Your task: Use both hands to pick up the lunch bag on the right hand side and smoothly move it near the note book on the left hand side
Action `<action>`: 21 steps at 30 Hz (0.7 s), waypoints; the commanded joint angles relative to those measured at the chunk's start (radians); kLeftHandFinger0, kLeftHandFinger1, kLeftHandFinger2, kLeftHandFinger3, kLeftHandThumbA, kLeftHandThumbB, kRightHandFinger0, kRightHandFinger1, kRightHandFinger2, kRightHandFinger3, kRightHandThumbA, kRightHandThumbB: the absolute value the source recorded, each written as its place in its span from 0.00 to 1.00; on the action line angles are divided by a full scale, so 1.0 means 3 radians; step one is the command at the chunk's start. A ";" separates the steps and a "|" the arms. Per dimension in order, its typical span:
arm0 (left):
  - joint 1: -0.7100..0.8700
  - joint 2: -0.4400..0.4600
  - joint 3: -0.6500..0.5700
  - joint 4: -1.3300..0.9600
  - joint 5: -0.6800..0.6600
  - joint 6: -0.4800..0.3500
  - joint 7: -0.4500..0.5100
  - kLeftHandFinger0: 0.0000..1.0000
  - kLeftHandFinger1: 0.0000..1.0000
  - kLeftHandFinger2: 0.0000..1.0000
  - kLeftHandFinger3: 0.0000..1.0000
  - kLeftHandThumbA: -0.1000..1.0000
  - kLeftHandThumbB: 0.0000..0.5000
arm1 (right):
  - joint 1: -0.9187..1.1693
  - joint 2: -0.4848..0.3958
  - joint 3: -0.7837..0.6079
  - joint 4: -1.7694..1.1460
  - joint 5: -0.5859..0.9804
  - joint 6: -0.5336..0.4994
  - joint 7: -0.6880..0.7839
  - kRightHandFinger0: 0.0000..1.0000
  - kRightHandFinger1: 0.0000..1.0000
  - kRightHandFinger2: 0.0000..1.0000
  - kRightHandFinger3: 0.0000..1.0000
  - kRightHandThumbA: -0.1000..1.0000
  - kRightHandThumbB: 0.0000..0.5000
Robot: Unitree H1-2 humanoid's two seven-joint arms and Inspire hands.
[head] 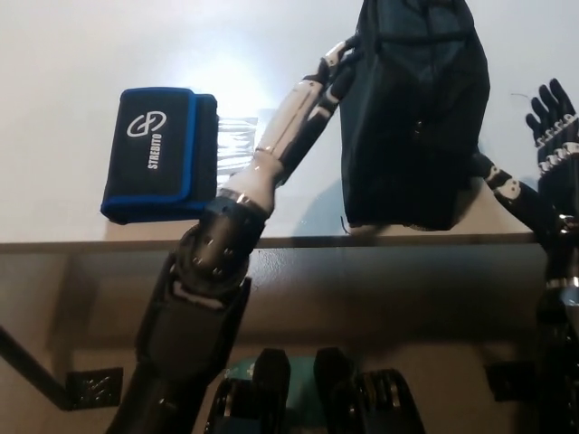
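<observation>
The dark lunch bag (414, 113) lies on the white table (81, 45), right of centre. A black notebook with blue edging (156, 152) lies at the left. My white left hand (318, 86) reaches across the table and touches the bag's left side, fingers spread and holding nothing. At the right edge, my black right hand (541, 154) is open, fingers pointing up, its thumb close to the bag's lower right corner.
The table's front edge (289, 240) runs across the middle of the picture, with a darker panel below it. A bright glare patch (222, 77) lies between the notebook and the bag.
</observation>
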 commanded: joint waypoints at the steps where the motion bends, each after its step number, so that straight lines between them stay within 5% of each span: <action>1: -0.0295 -0.0054 0.0066 0.0204 -0.0036 -0.0112 0.0121 1.00 1.00 1.00 1.00 1.00 0.62 | -0.0225 0.0038 -0.0029 0.0076 0.0221 0.0000 0.0043 1.00 1.00 1.00 1.00 1.00 0.44; 4: -0.0396 -0.0069 0.0114 0.0419 -0.0065 -0.0152 0.0157 1.00 1.00 1.00 1.00 1.00 0.61 | -0.0307 0.0072 -0.0048 0.0172 0.0283 -0.0013 0.0030 1.00 1.00 1.00 1.00 1.00 0.46; 10: -0.0571 -0.0062 0.0244 0.0783 -0.0150 -0.0256 0.0209 1.00 1.00 1.00 1.00 1.00 0.53 | -0.0398 0.0095 -0.0085 0.0275 0.0486 -0.0016 0.0098 1.00 1.00 1.00 1.00 1.00 0.71; 21: -0.0759 -0.0018 0.0425 0.1131 -0.0220 -0.0387 0.0320 1.00 1.00 1.00 1.00 1.00 0.56 | -0.0436 0.0039 -0.0135 0.0269 0.0734 0.0050 0.0184 1.00 1.00 1.00 1.00 1.00 0.66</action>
